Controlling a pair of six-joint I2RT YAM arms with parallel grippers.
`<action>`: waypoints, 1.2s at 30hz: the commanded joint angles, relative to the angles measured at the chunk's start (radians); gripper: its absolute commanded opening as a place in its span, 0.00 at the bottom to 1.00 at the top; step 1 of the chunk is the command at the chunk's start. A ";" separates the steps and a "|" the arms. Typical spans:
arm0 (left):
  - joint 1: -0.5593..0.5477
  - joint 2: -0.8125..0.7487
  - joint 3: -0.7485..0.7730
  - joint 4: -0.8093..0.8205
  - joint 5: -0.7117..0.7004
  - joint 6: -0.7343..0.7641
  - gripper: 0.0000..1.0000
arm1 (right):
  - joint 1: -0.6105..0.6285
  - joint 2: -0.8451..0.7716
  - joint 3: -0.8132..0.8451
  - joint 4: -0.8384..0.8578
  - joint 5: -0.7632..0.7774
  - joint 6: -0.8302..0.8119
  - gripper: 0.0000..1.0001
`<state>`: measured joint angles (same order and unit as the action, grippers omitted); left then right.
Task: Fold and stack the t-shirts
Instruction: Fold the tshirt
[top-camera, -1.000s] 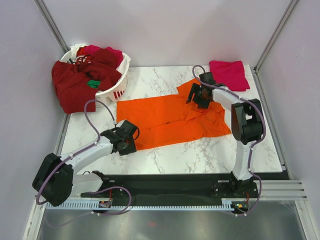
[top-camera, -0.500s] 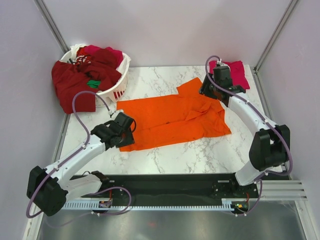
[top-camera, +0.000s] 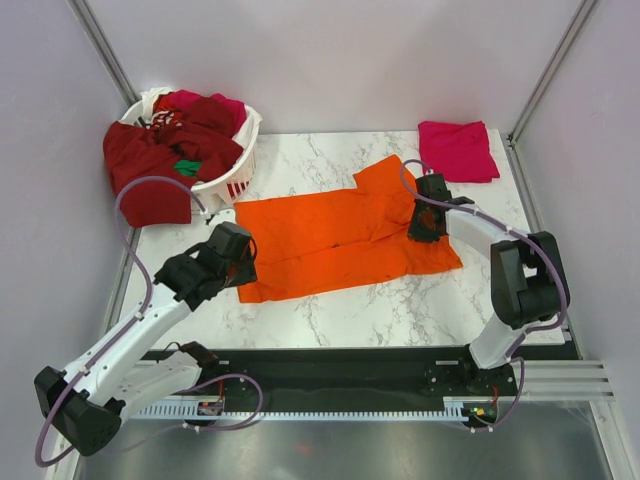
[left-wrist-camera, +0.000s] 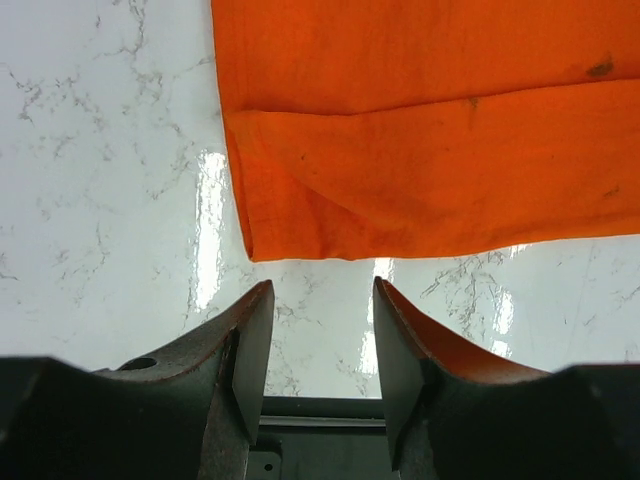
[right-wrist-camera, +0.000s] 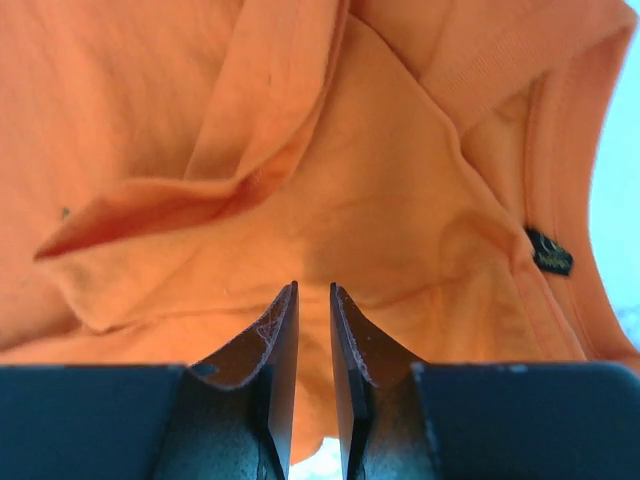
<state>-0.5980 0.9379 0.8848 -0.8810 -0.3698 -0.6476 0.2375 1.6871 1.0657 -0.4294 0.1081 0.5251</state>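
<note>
Orange t-shirt (top-camera: 340, 235) spread flat for folding. My left gripper (left-wrist-camera: 322, 290), jaws apart, faces its hem corner (left-wrist-camera: 256, 243); right gripper (right-wrist-camera: 313, 288) nearly together at collar (right-wrist-camera: 575, 120), grip unclear.

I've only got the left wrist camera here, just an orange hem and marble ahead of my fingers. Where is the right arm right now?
Observer: The right gripper is down on the opposite, right end of the orange t-shirt.
Operator: Has it gripped anything?
Observer: Its fingers stand nearly together over bunched cloth beside the collar; whether they pinch any, I cannot tell.
Operator: Anything folded already?
Observer: A magenta-pink t-shirt lies folded at the far right corner of the table, apart from the orange one.
</note>
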 joint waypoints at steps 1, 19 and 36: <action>-0.005 -0.057 -0.010 -0.004 -0.073 0.028 0.52 | -0.001 0.063 0.066 0.047 0.015 0.004 0.26; -0.006 -0.057 -0.023 -0.004 -0.093 0.017 0.53 | -0.001 0.351 0.451 0.020 -0.094 0.032 0.31; -0.008 0.350 -0.007 0.134 0.006 -0.046 0.52 | -0.032 -0.049 0.008 0.078 0.053 0.009 0.63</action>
<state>-0.6025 1.2491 0.8646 -0.8406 -0.3870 -0.6582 0.2268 1.6745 1.1305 -0.3763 0.1120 0.5232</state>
